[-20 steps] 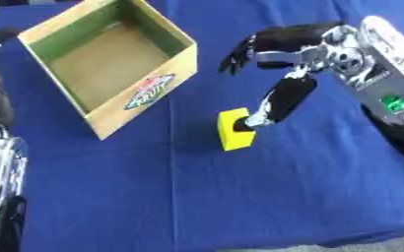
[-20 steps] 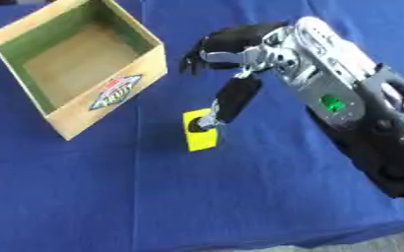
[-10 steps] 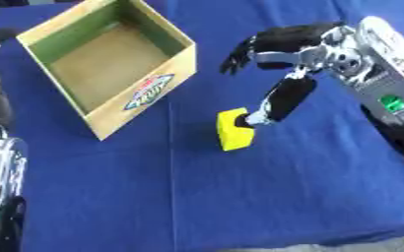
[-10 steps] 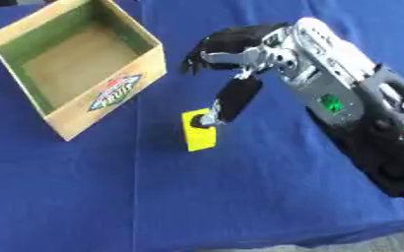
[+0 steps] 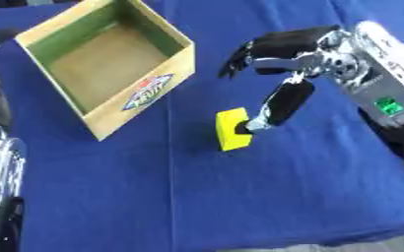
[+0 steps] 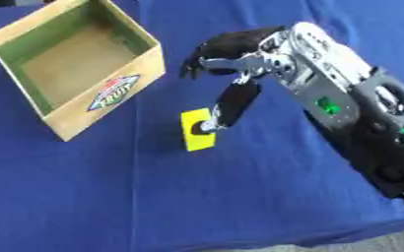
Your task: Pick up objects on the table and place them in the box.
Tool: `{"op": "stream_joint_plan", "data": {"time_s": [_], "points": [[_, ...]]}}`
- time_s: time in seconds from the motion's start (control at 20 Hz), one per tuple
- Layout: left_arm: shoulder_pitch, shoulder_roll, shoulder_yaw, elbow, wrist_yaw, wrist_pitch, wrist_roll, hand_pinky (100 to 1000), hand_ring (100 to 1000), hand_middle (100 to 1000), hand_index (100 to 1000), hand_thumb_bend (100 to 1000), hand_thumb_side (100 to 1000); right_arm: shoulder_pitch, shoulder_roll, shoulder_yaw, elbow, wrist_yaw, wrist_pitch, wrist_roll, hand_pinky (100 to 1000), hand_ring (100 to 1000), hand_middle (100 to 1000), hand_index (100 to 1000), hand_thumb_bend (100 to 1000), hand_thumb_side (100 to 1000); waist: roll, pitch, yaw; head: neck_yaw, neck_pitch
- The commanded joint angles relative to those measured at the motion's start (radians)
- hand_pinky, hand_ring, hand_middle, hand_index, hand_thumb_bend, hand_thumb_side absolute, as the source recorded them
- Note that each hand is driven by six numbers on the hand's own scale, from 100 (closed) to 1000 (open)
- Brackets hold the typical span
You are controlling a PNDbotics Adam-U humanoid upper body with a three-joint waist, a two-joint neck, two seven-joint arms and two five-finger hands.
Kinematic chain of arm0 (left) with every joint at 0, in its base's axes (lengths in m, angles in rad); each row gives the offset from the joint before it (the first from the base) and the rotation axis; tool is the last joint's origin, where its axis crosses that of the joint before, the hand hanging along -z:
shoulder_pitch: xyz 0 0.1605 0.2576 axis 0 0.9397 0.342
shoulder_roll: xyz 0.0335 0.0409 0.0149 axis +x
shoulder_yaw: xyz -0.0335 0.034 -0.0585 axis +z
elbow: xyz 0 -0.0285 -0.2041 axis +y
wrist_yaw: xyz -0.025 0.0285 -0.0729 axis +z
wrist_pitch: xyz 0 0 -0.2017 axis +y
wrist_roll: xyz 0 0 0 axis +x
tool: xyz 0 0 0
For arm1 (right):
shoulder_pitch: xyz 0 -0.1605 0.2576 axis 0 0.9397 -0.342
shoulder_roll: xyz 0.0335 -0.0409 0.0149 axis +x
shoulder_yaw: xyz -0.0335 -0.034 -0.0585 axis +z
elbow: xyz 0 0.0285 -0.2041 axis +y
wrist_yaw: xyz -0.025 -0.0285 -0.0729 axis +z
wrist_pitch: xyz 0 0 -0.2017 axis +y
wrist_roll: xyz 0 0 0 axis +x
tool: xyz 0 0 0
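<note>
No change noted since a second ago: right hand [image 5: 283, 64] thumb tip held above yellow block [image 5: 232, 129], fingers spread apart, nothing clasped. Block not yet gripped; box [image 5: 145, 93] empty.

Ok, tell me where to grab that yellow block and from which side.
Probably across two opposite flat faces, from above and from the robot's right. The yellow block sits flat on the blue cloth, squat and cube-like, so thumb and fingers can close across it. The right hand already reaches in from its right; the box lies on the other side.
</note>
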Motion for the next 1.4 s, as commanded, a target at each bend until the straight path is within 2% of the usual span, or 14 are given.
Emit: {"op": "stream_joint_plan", "data": {"time_s": [0.05, 0.25, 0.3, 0.4, 0.6, 0.65, 0.95, 1.15, 1.4], "points": [[-0.007, 0.014, 0.001, -0.018, 0.003, 0.001, -0.004, 683, 818, 749, 824, 100, 952, -0.013, -0.013, -0.007, 0.004, 0.010, -0.008, 0.010, 860, 866, 787, 925, 503, 514, 0.000, -0.018, 0.000, -0.003, -0.011], [-0.008, 0.011, 0.001, -0.018, 0.004, 0.003, -0.006, 683, 819, 749, 824, 100, 953, -0.016, -0.007, -0.001, 0.015, 0.019, -0.016, 0.027, 854, 860, 770, 913, 507, 459, 0.006, -0.017, 0.003, -0.008, -0.016], [-0.009, 0.010, 0.001, -0.018, 0.004, 0.003, -0.006, 683, 820, 750, 824, 100, 953, -0.014, -0.006, -0.001, 0.016, 0.023, -0.016, 0.029, 853, 859, 767, 910, 478, 439, 0.007, -0.017, 0.003, -0.008, -0.018], [-0.010, 0.010, 0.000, -0.018, 0.005, 0.003, -0.006, 683, 820, 750, 824, 100, 956, -0.008, -0.005, -0.001, 0.014, 0.034, -0.015, 0.028, 851, 857, 763, 906, 445, 447, 0.009, -0.015, 0.003, -0.009, -0.021], [-0.012, 0.009, 0.000, -0.018, 0.006, 0.003, -0.007, 683, 820, 750, 824, 100, 956, 0.001, -0.004, 0.001, 0.011, 0.039, -0.013, 0.025, 851, 857, 763, 906, 445, 447, 0.010, -0.014, 0.004, -0.010, -0.023], [-0.012, 0.009, 0.000, -0.018, 0.006, 0.003, -0.007, 683, 821, 750, 824, 100, 957, 0.004, -0.003, 0.000, 0.008, 0.041, -0.012, 0.023, 845, 852, 755, 891, 472, 475, 0.010, -0.013, 0.003, -0.010, -0.022], [-0.015, 0.009, -0.002, -0.018, 0.006, 0.002, -0.009, 684, 823, 752, 824, 100, 960, 0.064, -0.003, -0.014, -0.043, 0.104, -0.007, -0.028, 839, 848, 738, 880, 428, 482, 0.009, -0.004, 0.002, -0.006, -0.019], [-0.016, 0.010, -0.005, -0.018, 0.007, 0.002, -0.013, 684, 824, 753, 825, 100, 962, 0.108, -0.012, -0.031, -0.067, 0.119, -0.002, -0.049, 839, 846, 731, 877, 467, 476, 0.008, 0.001, 0.002, -0.006, -0.019], [-0.022, 0.009, -0.008, -0.018, 0.009, 0.002, -0.018, 685, 826, 754, 825, 100, 964, 0.158, -0.020, -0.055, -0.104, 0.139, 0.006, -0.071, 837, 844, 730, 877, 449, 487, 0.011, 0.006, 0.005, -0.010, -0.023]]}}
